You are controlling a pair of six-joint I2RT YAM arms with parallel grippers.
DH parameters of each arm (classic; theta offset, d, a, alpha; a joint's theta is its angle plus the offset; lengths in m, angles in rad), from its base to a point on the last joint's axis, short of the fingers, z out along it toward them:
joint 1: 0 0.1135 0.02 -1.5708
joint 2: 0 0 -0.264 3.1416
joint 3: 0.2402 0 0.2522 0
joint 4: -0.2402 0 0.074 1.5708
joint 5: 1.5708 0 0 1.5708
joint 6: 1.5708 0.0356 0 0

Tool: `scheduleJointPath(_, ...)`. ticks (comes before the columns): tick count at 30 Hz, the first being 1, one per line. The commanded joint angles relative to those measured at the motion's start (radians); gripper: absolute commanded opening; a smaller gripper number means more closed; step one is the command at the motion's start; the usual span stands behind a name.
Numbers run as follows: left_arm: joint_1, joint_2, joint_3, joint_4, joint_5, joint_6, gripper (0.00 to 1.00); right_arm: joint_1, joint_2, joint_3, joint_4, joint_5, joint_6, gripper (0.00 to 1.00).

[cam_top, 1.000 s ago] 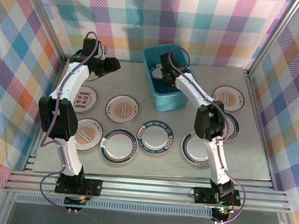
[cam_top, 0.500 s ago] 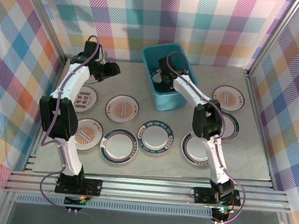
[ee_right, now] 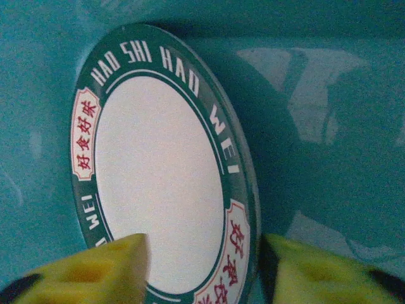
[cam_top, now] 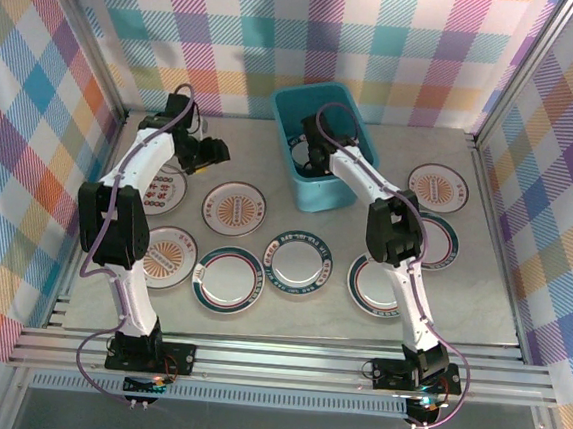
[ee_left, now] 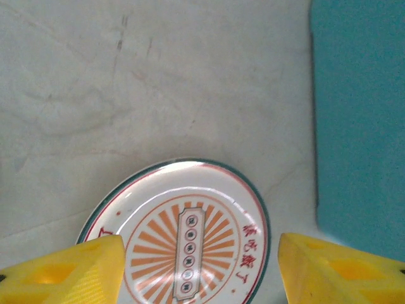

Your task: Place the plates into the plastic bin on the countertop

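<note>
Plate [ee_right: 158, 183] in plastic bin [cam_top: 281, 124], right gripper [ee_right: 202, 253] spread over its rim, left gripper [ee_left: 201, 253] spread above sunburst plate [ee_left: 190, 209] beside bin

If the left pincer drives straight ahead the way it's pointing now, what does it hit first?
The left pincer would likely meet the orange sunburst plate on the countertop first; how far off is unclear.
</note>
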Motion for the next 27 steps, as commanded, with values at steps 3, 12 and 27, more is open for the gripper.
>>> scheduleJointPath(3,0.013,-0.054,-0.045,-0.078,-0.004,0.066,0.66,0.007,-0.065,0.0,-0.021,0.013,-0.082,0.8)
scheduleJointPath(12,0.032,-0.071,-0.174,-0.048,-0.023,0.053,0.68,0.007,-0.189,-0.067,0.028,-0.006,-0.248,0.99)
scheduleJointPath(27,0.036,0.016,-0.216,-0.038,-0.027,0.138,0.66,0.007,-0.429,-0.332,0.287,-0.15,-0.651,0.96)
